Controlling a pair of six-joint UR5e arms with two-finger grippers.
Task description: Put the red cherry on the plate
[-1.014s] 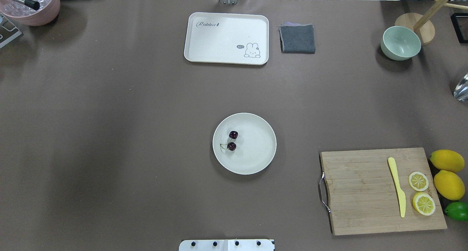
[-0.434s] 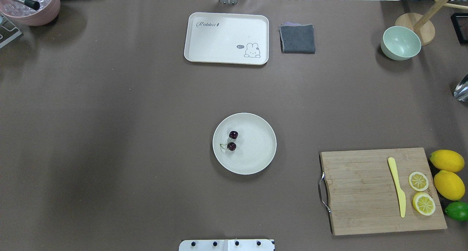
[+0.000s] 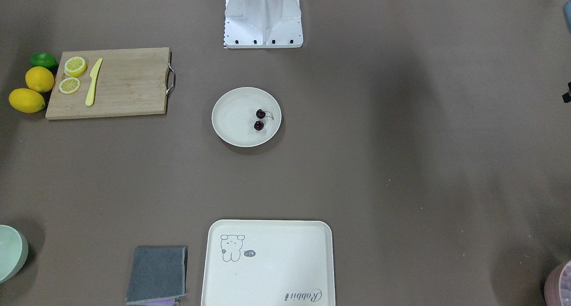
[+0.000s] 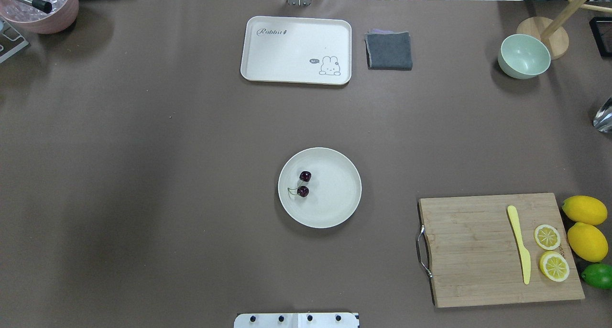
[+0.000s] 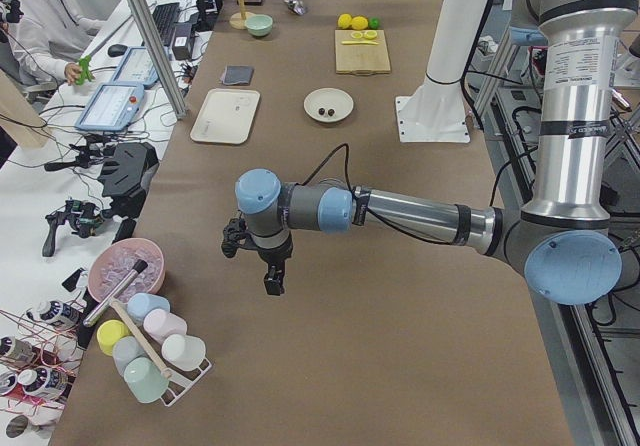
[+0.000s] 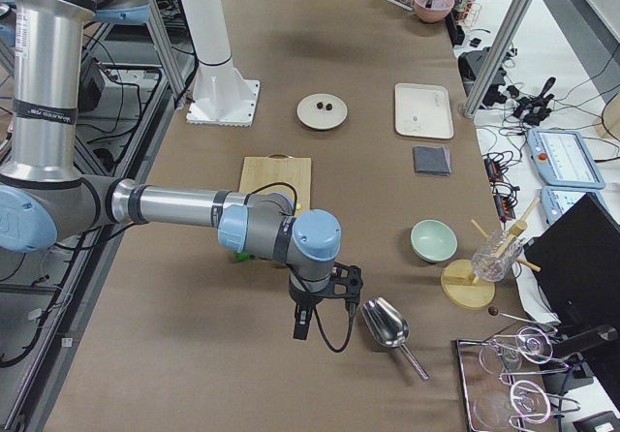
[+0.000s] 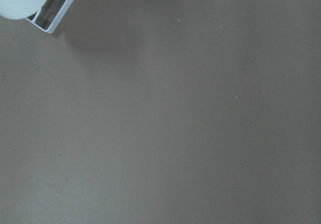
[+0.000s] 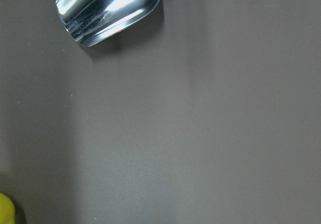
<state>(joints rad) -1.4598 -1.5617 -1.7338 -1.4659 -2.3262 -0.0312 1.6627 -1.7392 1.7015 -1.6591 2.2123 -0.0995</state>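
Observation:
The red cherry (image 4: 303,184), a dark pair on thin stems, lies inside the round cream plate (image 4: 334,203) at the table's middle, left of the plate's centre. The front-facing view shows the same: cherry (image 3: 259,119) on the plate (image 3: 232,118). Both arms are far from it. My left gripper (image 5: 272,282) hangs over bare table near the cup rack, seen only from the left end. My right gripper (image 6: 299,327) hangs near a metal scoop (image 6: 386,323), seen only from the right end. I cannot tell whether either is open or shut.
A cutting board (image 4: 473,256) with a yellow knife (image 4: 519,244) and lemon slices lies front right, with lemons (image 4: 585,225) and a lime beside it. A cream tray (image 4: 296,46), a grey cloth (image 4: 388,50), a green bowl (image 4: 524,55) and a pink bowl (image 4: 43,12) line the far edge.

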